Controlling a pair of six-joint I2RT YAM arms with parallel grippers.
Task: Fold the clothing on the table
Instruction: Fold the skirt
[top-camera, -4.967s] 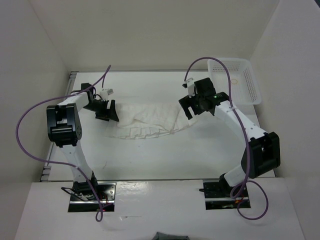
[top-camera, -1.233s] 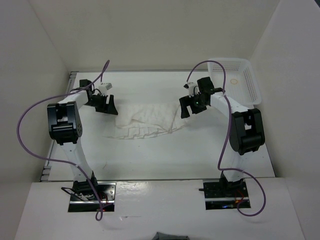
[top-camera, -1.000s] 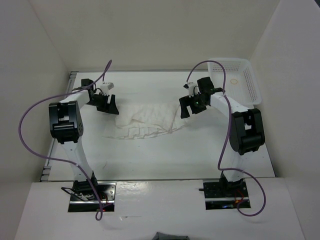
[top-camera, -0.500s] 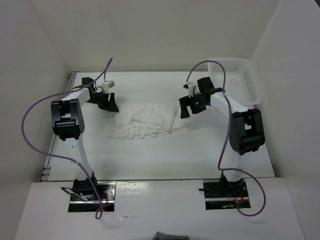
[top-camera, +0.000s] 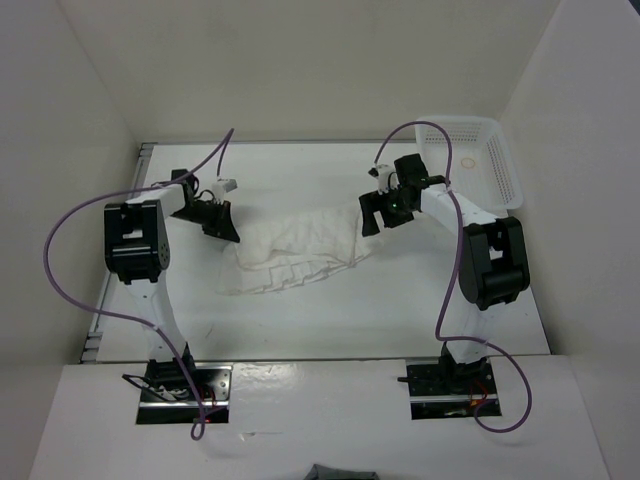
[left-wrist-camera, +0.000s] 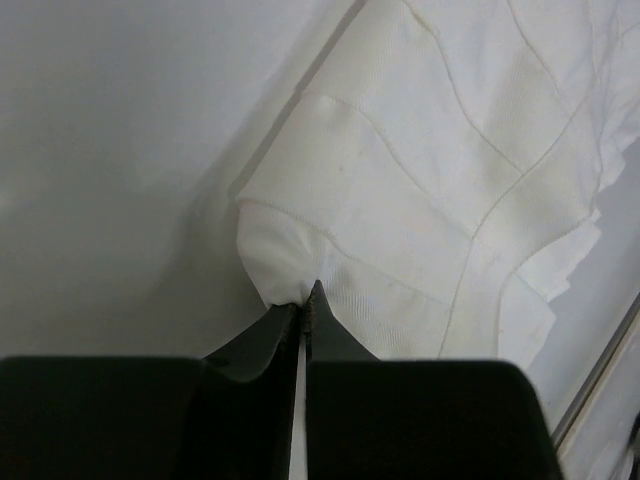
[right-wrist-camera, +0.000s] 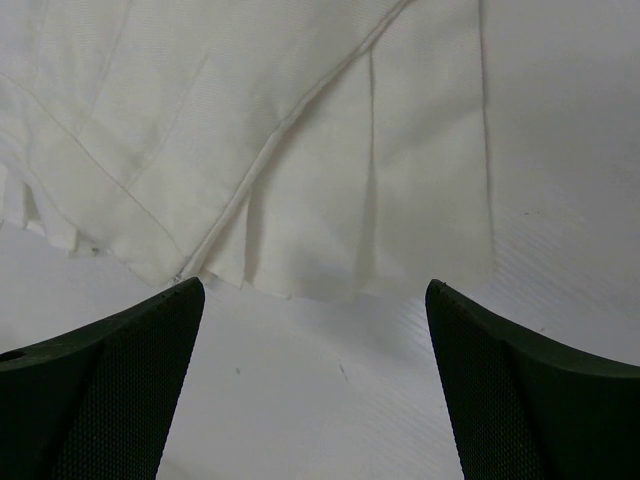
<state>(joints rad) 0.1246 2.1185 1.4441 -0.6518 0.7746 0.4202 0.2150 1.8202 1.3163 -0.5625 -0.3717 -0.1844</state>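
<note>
The clothing (top-camera: 300, 245) is a white pleated garment spread across the middle of the table (top-camera: 330, 320). My left gripper (top-camera: 226, 232) sits at its left end and is shut on a pinched corner of the clothing (left-wrist-camera: 290, 270), with the fabric bunched at the fingertips. My right gripper (top-camera: 368, 222) hovers at the garment's right end, open. In the right wrist view its two fingers stand wide apart just short of the clothing's hem (right-wrist-camera: 330, 240), nothing between them.
A white lattice basket (top-camera: 470, 160) stands at the table's far right corner, a small ring inside it. White walls close in the table on left, back and right. Purple cables loop over both arms.
My left gripper has closed on the garment's left corner and nudged it toward the right and nearer, bunching the cloth. The right arm has come down lower.
</note>
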